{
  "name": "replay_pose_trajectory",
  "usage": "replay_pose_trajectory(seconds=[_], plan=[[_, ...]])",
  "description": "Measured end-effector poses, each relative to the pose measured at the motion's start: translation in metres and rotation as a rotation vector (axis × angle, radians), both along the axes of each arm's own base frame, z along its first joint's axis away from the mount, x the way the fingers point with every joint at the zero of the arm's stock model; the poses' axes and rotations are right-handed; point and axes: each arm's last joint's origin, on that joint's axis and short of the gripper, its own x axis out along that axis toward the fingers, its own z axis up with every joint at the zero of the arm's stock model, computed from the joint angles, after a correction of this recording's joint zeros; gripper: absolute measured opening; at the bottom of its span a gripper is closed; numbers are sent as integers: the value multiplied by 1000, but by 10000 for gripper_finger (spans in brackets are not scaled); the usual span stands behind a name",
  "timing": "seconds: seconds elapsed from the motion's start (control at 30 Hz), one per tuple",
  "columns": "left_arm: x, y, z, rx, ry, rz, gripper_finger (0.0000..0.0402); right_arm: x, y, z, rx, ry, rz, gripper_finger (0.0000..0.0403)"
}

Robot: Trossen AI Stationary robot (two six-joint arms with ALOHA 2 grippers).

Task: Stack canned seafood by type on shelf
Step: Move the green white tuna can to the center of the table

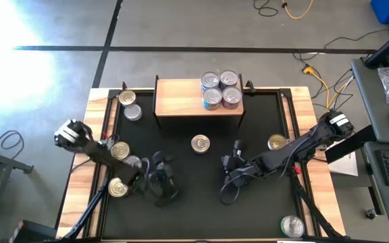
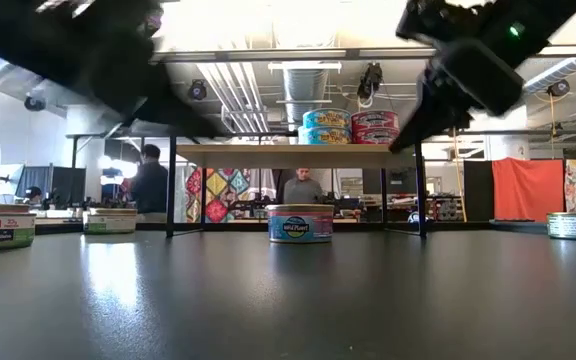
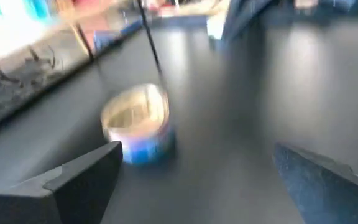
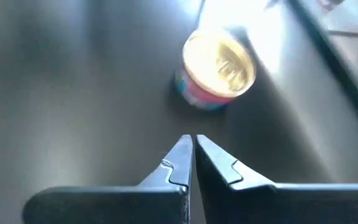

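We see four cans [image 1: 221, 89] clustered on the shelf [image 1: 181, 98] at twelve o'clock. One gold-lidded can [image 1: 200, 144] sits centre on the black table [image 1: 194, 196]. Left gripper [image 1: 162, 177] gapes empty at seven; right gripper [image 1: 237, 154] is pinched closed, empty.

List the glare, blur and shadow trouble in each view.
High view: strong white glare washes out the floor at upper left. Low view: bright ceiling lights, both arms dark silhouettes, the black table shows a pale sheen. Left wrist view: motion blur smears the blue-labelled can. Right wrist view: glare bleaches the gold lid of the can; the background is soft.
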Motion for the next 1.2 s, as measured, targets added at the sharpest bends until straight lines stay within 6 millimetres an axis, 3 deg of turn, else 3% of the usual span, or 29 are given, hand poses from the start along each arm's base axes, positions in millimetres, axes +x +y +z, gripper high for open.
replay_pose_trajectory(seconds=[0.1, 0.27, 0.4, 0.57, 0.7, 0.8, 0.87, 0.97, 1.2], plan=[[14, 8, 33, 39, -1, -61, 400, 3, 1, 13, 15, -44, -1, 13], [17, 5, 54, 91, 54, -113, 400, 1, 6, 16, 2, -40, 32, 13], [22, 6, 44, 103, 8, -46, 400, -3, 3, 3, -54, -43, -41, 13], [44, 20, 22, 50, -207, 35, 400, -3, -5, -20, -114, -57, -125, 13], [60, 33, 8, -116, -469, 74, 400, 4, -5, -30, -123, -65, -119, 13], [63, 35, -8, -57, -435, 113, 400, 12, -5, -34, -151, -62, -90, 13], [59, 33, -11, -9, -394, 169, 400, 15, -4, -36, -175, -46, -70, 13], [46, 26, 2, 38, -355, 197, 400, 16, -3, -38, -206, -15, -40, 13], [-6, 14, 36, -25, -220, 176, 400, 16, -3, -38, -219, -3, -29, 13]])
